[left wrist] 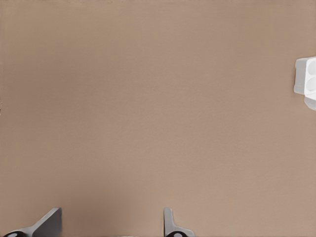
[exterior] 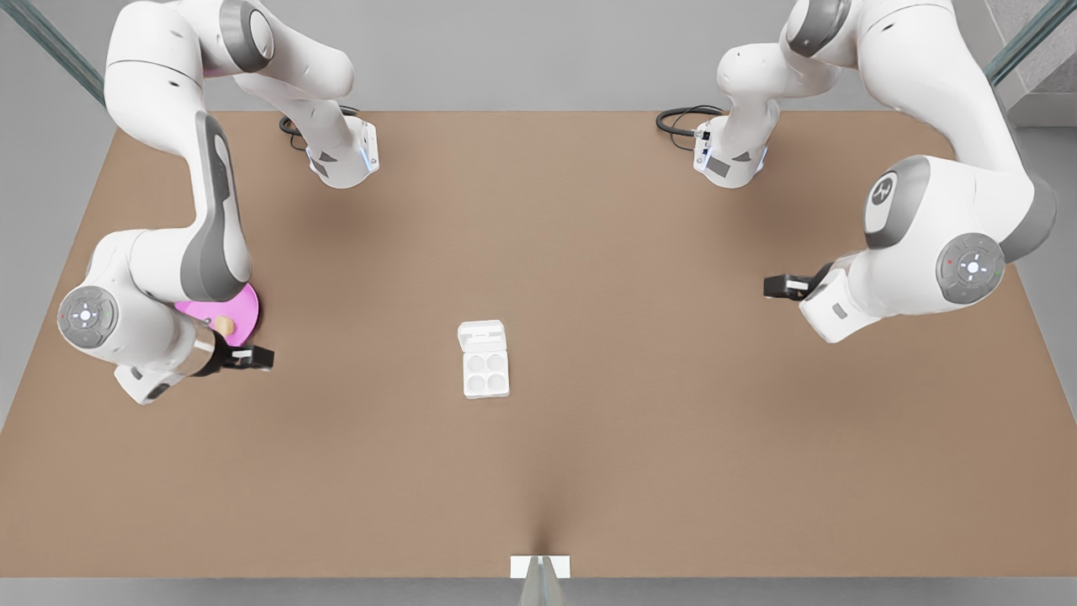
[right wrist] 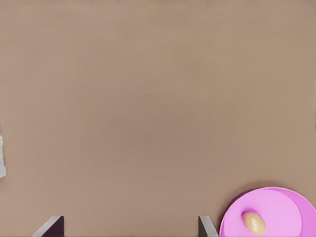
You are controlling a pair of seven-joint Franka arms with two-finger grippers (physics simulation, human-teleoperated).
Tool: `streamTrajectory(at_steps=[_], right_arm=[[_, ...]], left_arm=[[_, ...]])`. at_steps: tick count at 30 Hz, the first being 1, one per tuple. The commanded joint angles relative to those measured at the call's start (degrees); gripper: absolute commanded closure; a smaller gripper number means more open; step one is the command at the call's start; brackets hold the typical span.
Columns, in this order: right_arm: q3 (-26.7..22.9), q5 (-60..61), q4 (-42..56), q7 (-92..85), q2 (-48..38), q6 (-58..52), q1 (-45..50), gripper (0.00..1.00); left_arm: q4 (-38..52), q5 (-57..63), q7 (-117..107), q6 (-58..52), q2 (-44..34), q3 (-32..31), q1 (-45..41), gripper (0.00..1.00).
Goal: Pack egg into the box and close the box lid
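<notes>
A brown desk (exterior: pixel 589 471) spans the scene under a grey backdrop. The egg (exterior: pixel 224 325) lies on a pink plate (exterior: pixel 246 313) near the desk's edge at the front view's left, partly behind an arm. In the right wrist view the egg (right wrist: pixel 253 222) sits a little off the middle of the plate (right wrist: pixel 281 207).

The box (exterior: pixel 485 374) lies near the desk's middle, well apart from the plate, its four wells bare. The lid (exterior: pixel 482 335) is open, tilted up at the box's far side, ridge up.

The right gripper (exterior: pixel 252 358) hangs just beside the plate, its fingers (right wrist: pixel 52 227) spread apart and holding nothing. The left gripper (exterior: pixel 778 286) waits near the edge at the front view's right, its fingers (left wrist: pixel 49 222) released too, with a corner of the box (left wrist: pixel 307 79) at the frame's edge.
</notes>
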Motion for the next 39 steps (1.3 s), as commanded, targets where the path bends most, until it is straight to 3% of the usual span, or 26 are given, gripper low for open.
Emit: streamTrajectory(at_steps=[1, 4, 7, 10, 12, 13, 17, 19, 21, 23, 26, 28, 29, 31, 32, 33, 36, 39], right_arm=[[0.0, -0.1, -0.1, 1.5, 0.0, 11.2, 0.0, 0.0], [0.0, -0.1, -0.1, 1.5, 0.1, 11.3, -0.1, 0.0], [0.0, -0.1, -0.2, 1.5, 0.2, 11.3, -0.1, 0.0], [-0.2, -0.1, -1.5, 1.5, 7.7, 10.4, -1.1, 0.0], [-0.5, -0.1, -1.5, 1.5, 16.0, 9.3, -2.9, 0.0], [-0.6, -0.1, -1.4, 0.9, 20.0, 10.2, -3.7, 0.0], [-0.6, -0.1, -1.2, 1.4, 19.7, 9.2, -3.9, 0.0], [-0.7, -1.8, -1.7, 0.4, 16.2, 0.7, -4.0, 0.0], [-0.3, -2.3, -6.4, -3.5, 11.1, -0.5, -7.2, 0.0], [-0.1, -3.3, -13.7, -3.7, 8.2, 4.2, -8.5, 0.0], [0.1, -4.3, -34.2, -4.6, -3.2, 21.9, -10.1, 0.0], [3.6, -11.3, -35.0, -9.0, -3.2, 25.6, -16.1, 0.0], [6.7, -20.4, -34.7, -9.9, -0.9, 27.6, -22.7, 0.0], [15.3, -26.2, -29.3, -16.5, 2.6, 23.5, -33.8, 0.0], [15.4, -26.9, -29.0, -23.5, 3.0, 23.8, -35.7, 0.0], [18.9, -27.8, -30.6, -23.3, 3.2, 27.1, -39.2, 0.0], [19.9, -30.4, -34.4, -23.3, 5.7, 34.2, -42.3, 0.0], [24.8, -32.0, -38.3, -23.2, 5.8, 37.1, -47.2, 0.0]], left_arm=[[0.1, 0.3, -8.8, 3.8, -0.1, -0.1, -0.2, 0.0], [-0.2, 1.6, -6.5, 3.6, 0.2, -1.5, -2.1, 0.0], [0.3, 4.1, -10.5, 3.8, 7.3, -0.3, -1.6, 0.0], [-0.1, 3.5, -20.6, 3.0, 6.6, -0.3, -1.0, 0.0], [0.2, -1.3, -19.1, 3.6, 7.0, -0.8, 0.0, 0.0], [0.1, -1.9, -8.1, 3.3, 6.7, -0.8, 0.0, 0.0], [-0.5, -1.9, -7.6, 3.1, 6.7, -0.9, 0.2, 0.0], [-1.2, -1.9, -8.5, 3.2, 7.0, -0.8, -0.5, 0.0], [-0.5, -1.1, -8.2, 3.6, 8.8, -0.8, -1.1, 0.0], [0.9, -1.4, -7.8, 5.8, 8.8, -0.9, -0.9, 0.0], [0.7, -1.0, -7.6, 8.4, 8.3, -2.3, -1.1, 0.0], [0.5, 0.2, -7.8, 8.1, 7.5, -2.7, -2.5, 0.0], [0.4, 0.2, -8.3, 8.1, 6.3, -3.5, -2.8, 0.0], [0.2, 0.3, -8.3, 8.2, 5.2, -3.5, -3.4, 0.0], [0.0, 2.5, -8.1, 7.7, 5.0, -3.5, -4.1, 0.0], [0.2, 6.4, -8.3, 7.4, 5.0, -3.7, -5.3, 0.0], [0.2, 5.8, -7.6, 8.1, 5.7, -4.1, -4.7, 0.0], [0.1, 5.9, -7.7, 8.2, 6.5, -4.2, -5.2, 0.0]])
